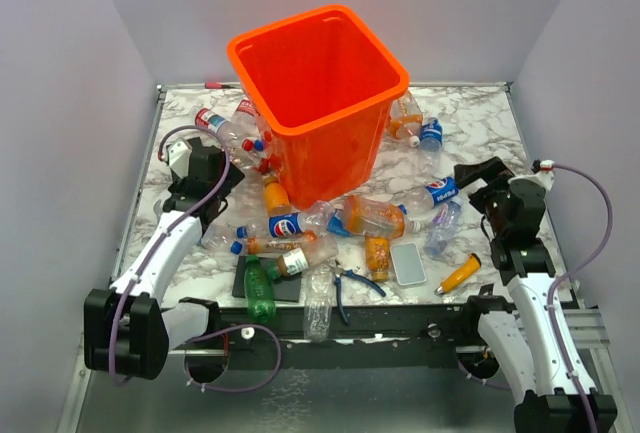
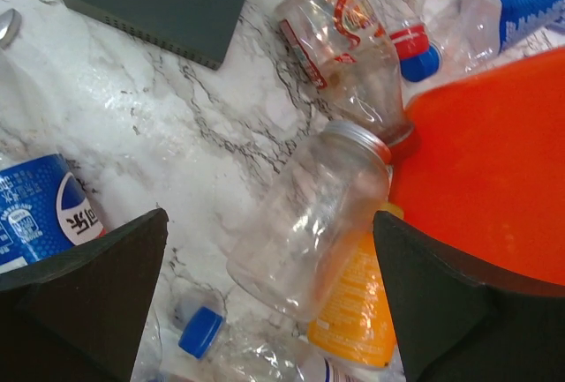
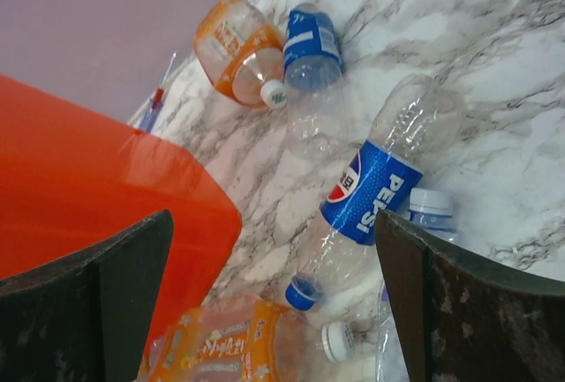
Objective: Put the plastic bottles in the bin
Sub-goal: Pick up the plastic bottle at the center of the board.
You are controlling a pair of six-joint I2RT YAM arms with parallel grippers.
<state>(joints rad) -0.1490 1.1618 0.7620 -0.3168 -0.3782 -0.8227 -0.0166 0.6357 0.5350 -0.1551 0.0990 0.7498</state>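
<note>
1. Top external view: orange bin (image 1: pixel 320 103) upright at far middle of counter (image 1: pixel 470 123), plastic bottles (image 1: pixel 375 218) scattered lying around its left, right and near sides.
2. Left hand (image 1: pixel 212 175) wide open, empty, over bottles just left of bin.
3. Right hand (image 1: pixel 488 181) wide open, empty, near Pepsi bottle (image 1: pixel 437 193) at right.

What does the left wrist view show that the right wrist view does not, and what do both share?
Only left wrist: a dark grey slab and a clear bottle with a grey cap beside the orange bin. Only right wrist: the pale wall and an orange-tinted bottle with a white cap. Both: the orange bin, a Pepsi-labelled bottle, the marble table, and open jaws: the left gripper in one, the right gripper in the other.
</note>
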